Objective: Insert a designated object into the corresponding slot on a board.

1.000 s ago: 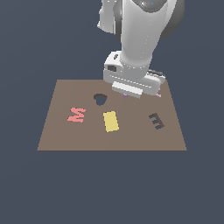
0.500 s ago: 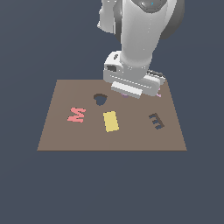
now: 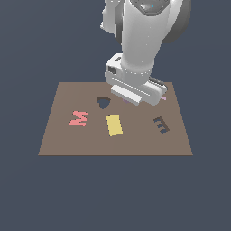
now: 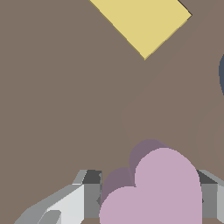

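In the wrist view the lilac heart point(image 4: 153, 192) sits between my gripper point(image 4: 148, 199) fingers, one grey finger point(image 4: 89, 197) on each side, touching it. Its darker purple side shows just beside its lilac face, and it hangs slightly above the board. In the exterior view the arm's hand point(image 3: 135, 88) covers the heart, above the board point(image 3: 58, 135) near its far edge. The dark heart-shaped slot point(image 3: 103, 102) lies open just to the exterior view's left of the hand. A dark sliver of a cut-out point(image 4: 222, 74) shows at the wrist view's edge.
On the board are a pink letter point(image 3: 79, 118), a yellow rectangle point(image 3: 114, 125), also in the wrist view point(image 4: 140, 22), and a dark E-shaped cut-out point(image 3: 161, 125). The arm's white body rises over the board's far edge.
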Action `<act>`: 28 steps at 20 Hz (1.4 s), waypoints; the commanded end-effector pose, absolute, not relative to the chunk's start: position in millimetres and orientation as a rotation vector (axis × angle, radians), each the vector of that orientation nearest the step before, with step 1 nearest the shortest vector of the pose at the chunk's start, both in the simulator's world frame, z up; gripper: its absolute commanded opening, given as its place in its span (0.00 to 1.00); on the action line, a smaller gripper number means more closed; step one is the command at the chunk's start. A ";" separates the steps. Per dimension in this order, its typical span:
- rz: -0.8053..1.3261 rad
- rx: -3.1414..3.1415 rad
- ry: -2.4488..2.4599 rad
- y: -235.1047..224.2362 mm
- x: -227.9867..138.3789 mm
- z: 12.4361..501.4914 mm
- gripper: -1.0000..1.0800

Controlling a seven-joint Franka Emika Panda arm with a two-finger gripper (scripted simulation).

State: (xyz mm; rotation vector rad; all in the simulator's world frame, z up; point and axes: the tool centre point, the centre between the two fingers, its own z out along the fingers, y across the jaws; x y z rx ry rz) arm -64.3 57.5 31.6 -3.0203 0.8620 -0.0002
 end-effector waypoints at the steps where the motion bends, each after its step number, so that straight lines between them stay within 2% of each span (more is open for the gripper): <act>1: -0.001 -2.988 0.967 53.8 -59.6 32.3 0.00; 15: -0.002 -2.558 1.821 9.7 -34.3 36.4 0.00; 28: -0.002 -2.000 2.420 -34.6 -37.9 39.5 0.00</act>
